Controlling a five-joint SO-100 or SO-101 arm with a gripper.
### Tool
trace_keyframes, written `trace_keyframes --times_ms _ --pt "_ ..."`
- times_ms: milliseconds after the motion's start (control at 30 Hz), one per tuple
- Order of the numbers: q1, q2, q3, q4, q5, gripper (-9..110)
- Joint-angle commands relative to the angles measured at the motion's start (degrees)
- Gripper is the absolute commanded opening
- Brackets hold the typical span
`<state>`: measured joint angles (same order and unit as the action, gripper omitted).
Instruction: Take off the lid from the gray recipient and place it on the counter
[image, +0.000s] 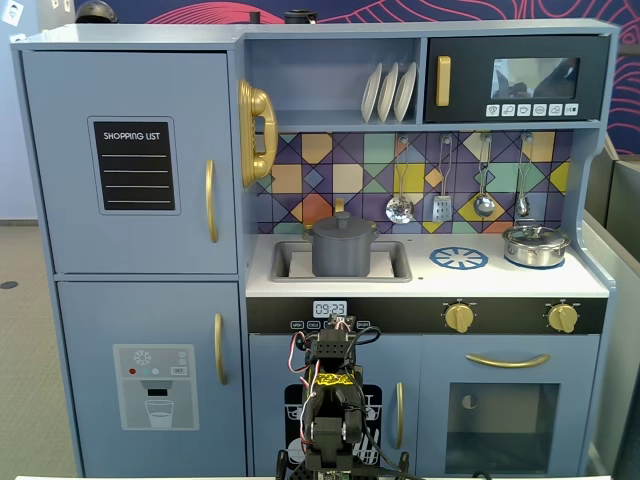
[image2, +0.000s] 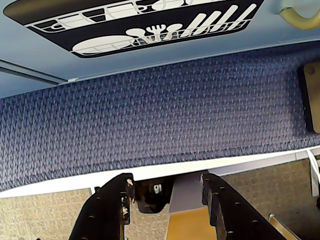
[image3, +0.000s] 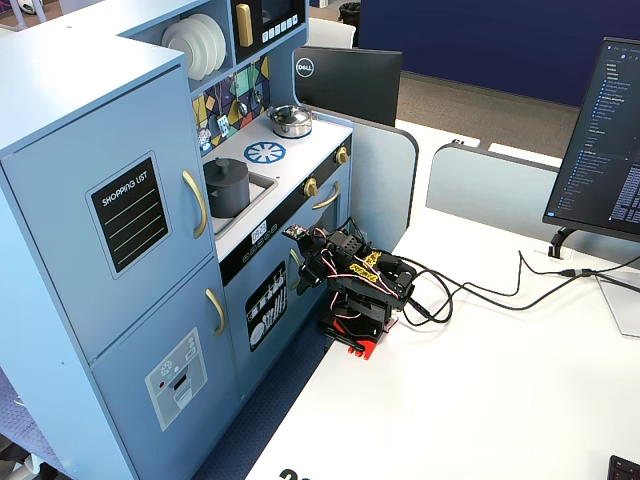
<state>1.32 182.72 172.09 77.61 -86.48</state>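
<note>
Currently the black two-finger gripper (image2: 167, 200), jaws apart and empty, sits folded low, with the matte dark gray knobbed lid (image: 343, 226) at 12 o'clock on the gray cylindrical pot (image: 343, 254) in a fixed view.

In a fixed view the pot (image: 342, 252) sat in the sink (image: 396, 261) at the left of the counter (image: 430, 283), the lid (image: 342, 226) on top of it. The burner circle (image: 459, 258) lay right of the sink, and the silver pot (image: 535, 245) stood further right, near the counter's end. Utensils (image: 400, 208) hung behind on the back wall, plates (image: 388, 92) on the shelf above. The arm (image: 332, 400) stood folded below the counter, before the lower doors.
</note>
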Motion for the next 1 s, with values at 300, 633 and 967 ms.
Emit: trace_keyframes --times_ms 300,633,967 --pt "3.25 -0.53 -0.09 9.76 1.67 0" --pt "0.88 -3.34 -11.07 -5.98 5.98 0" --pt "0.44 -21.18 -47.72 -26.89 -4.48 4"
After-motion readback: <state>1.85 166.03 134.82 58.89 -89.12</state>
